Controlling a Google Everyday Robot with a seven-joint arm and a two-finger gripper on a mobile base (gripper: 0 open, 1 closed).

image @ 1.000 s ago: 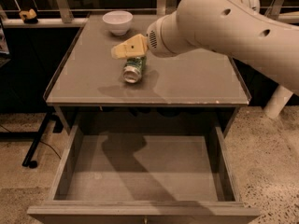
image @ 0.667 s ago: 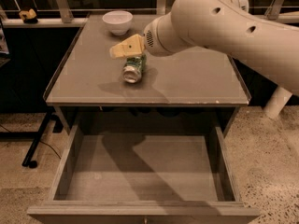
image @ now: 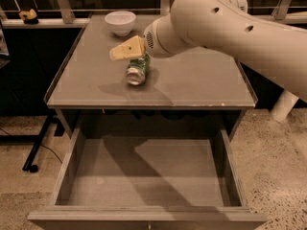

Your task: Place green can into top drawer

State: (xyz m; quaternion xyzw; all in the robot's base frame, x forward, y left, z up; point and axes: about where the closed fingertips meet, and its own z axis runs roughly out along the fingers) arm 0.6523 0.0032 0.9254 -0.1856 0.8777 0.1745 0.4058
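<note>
Foremost, top drawer: a wide, shallow grey drawer (image: pixel 144 176) with low side walls, pulled fully out beneath the tabletop, its flat bottom exposed and crossed by the arm's shadow.
Green can: a small drink can (image: pixel 136 70) with a dark green patterned body and shiny silver ends, lying on its side on the tabletop, left of centre, one silver end facing the camera; it is on the table surface, not in the drawer.
Gripper: the cream-yellow, wedge-shaped gripper (image: pixel 125 49) at the arm's tip, poised just over the far end of the can and pointing left; contact with the can cannot be made out.
Gripper state: cannot be told from this angle, spread or pressed together.
Arm: a thick, off-white, rounded robot arm (image: pixel 230 23) reaching in from the upper right, covering the table's back right corner.
Table: a square grey table (image: pixel 201 80) with a slightly raised rim, carrying the can and a bowl.
Bowl: a small white round bowl (image: pixel 120 22) near the back edge, well apart from the can.
Ledge: a small yellow object (image: pixel 29 16) on the rail at the far upper left.
Floor: pale speckled flooring (image: pixel 278 166) either side of the drawer.
</note>
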